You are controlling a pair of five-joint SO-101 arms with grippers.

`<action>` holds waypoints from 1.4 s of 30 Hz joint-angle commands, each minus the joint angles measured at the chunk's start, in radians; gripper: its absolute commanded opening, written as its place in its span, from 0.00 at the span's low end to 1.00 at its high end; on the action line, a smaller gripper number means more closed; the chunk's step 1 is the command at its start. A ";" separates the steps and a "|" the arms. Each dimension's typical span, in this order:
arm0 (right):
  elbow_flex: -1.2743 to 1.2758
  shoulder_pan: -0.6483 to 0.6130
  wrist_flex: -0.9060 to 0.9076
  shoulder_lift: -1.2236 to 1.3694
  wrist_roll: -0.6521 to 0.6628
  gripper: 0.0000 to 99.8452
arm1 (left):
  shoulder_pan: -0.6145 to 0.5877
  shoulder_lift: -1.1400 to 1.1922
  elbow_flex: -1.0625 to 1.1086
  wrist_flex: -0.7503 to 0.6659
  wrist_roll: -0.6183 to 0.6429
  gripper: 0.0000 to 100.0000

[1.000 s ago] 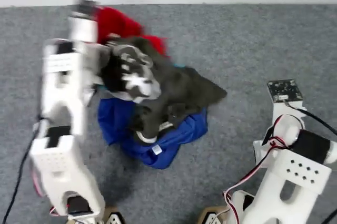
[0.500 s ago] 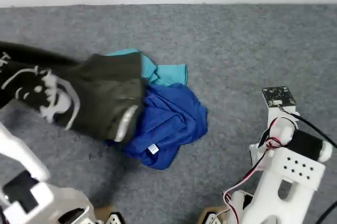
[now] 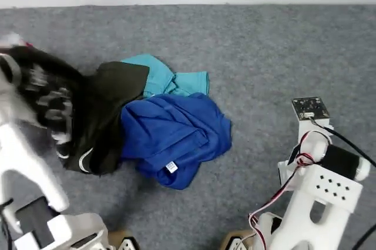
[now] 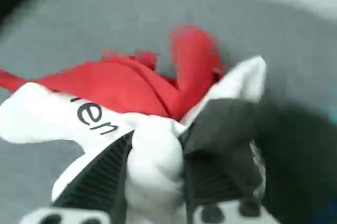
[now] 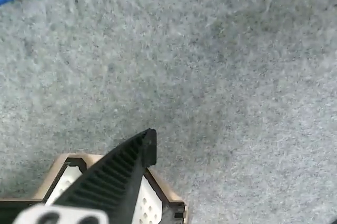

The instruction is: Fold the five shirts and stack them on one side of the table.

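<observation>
Cropped black lettering (image 4: pixel 96 118) on white shirt (image 4: pixel 31 121)

A crumpled blue shirt (image 3: pixel 173 138) lies on the desk (image 3: pixel 264 56) over a teal shirt's (image 3: pixel 170 80) near edge, a dark white-printed shirt (image 3: pixel 103 115) bunched against its left side, while a red shirt (image 4: pixel 137 84) and white shirt (image 4: pixel 42 119) tangle together.

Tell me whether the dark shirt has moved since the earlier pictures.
Yes. The dark shirt has been pulled leftward, off the top of the blue shirt, to its left side.
</observation>
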 commanded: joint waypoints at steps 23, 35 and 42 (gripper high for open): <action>0.064 0.002 -0.016 -0.010 0.018 0.56 | 0.829 -0.041 0.377 0.100 -0.117 0.35; 0.064 0.002 -0.016 -0.010 0.018 0.56 | 0.810 0.571 0.341 -0.176 -0.115 0.33; 0.064 0.002 -0.016 -0.010 0.018 0.56 | 0.620 0.887 -0.145 0.132 -0.141 0.04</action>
